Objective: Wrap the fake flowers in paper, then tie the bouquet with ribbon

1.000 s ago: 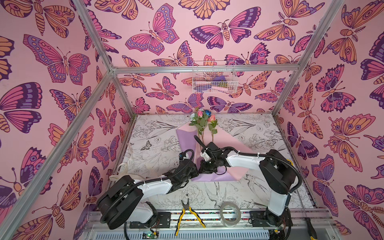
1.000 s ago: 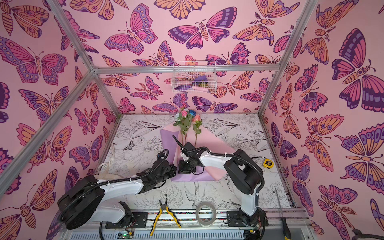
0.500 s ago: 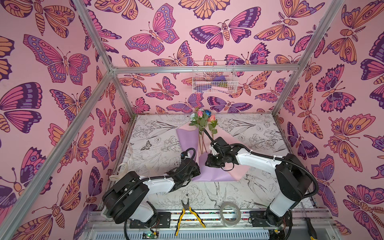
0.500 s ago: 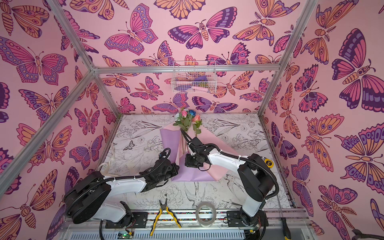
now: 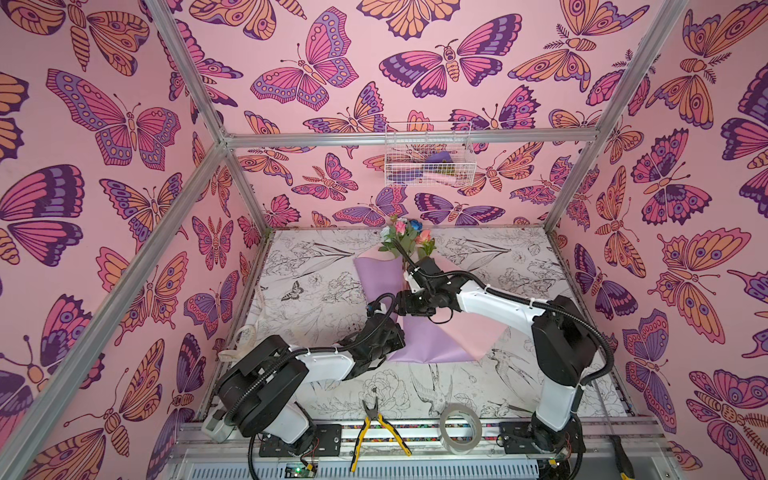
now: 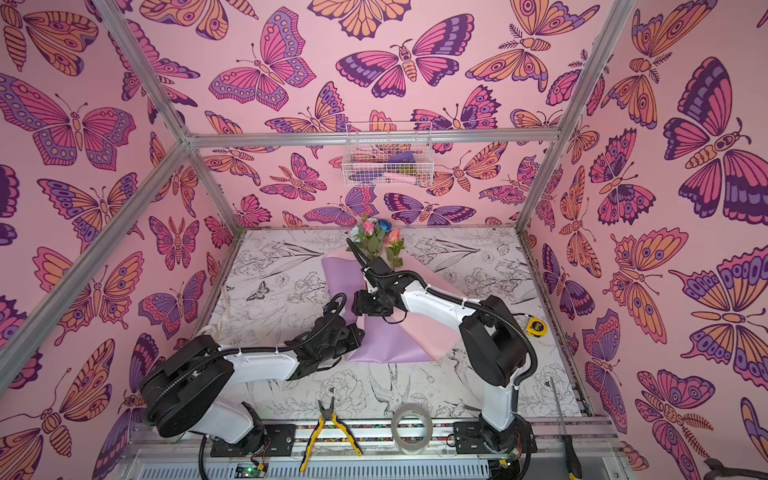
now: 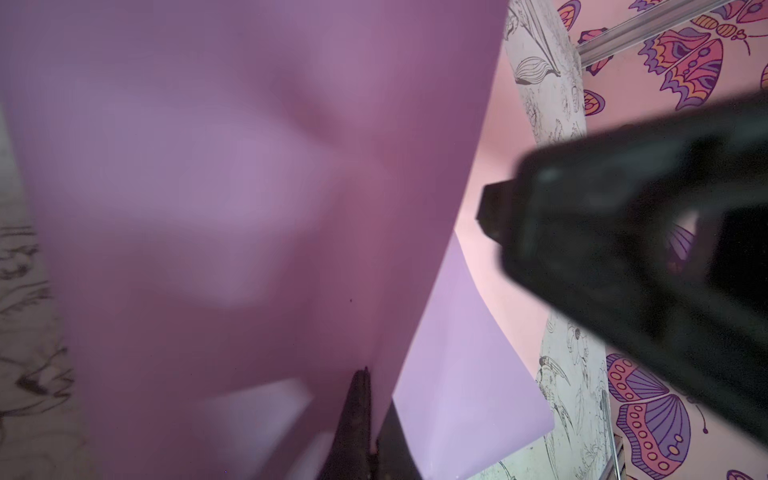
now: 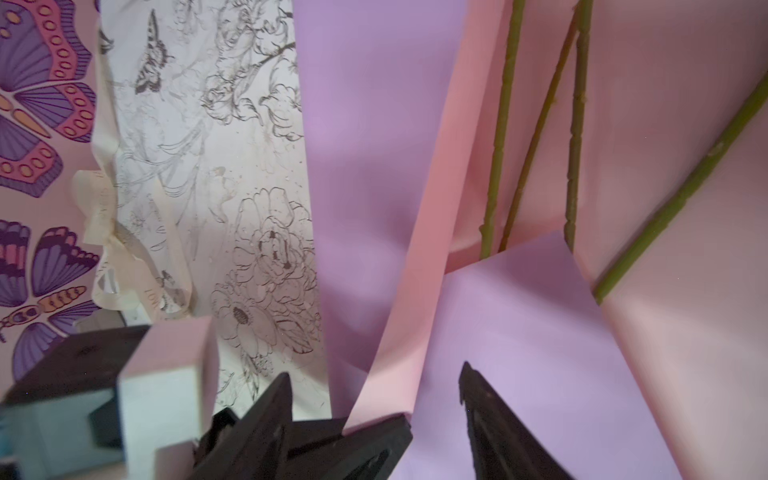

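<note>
The right gripper [image 8: 376, 370] has spread its jaws and now holds nothing, while the left gripper [image 7: 365, 386] stays pinched on the paper of the bouquet [image 5: 419, 353]. It lies mid-table on the flower-drawn cover [image 5: 316, 307], roses [image 5: 400, 227] toward the butterfly wall [image 5: 332, 187]; ribbon [image 8: 120, 257] print unreadable.

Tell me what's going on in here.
Two robot arms are wrapping fake flowers in lilac paper. The left claw is pinched shut on a fold of the paper; the right claw hangs open above it, beside the bare stems. The cream ribbon lies by the left edge of the table, so nothing is tied yet.
</note>
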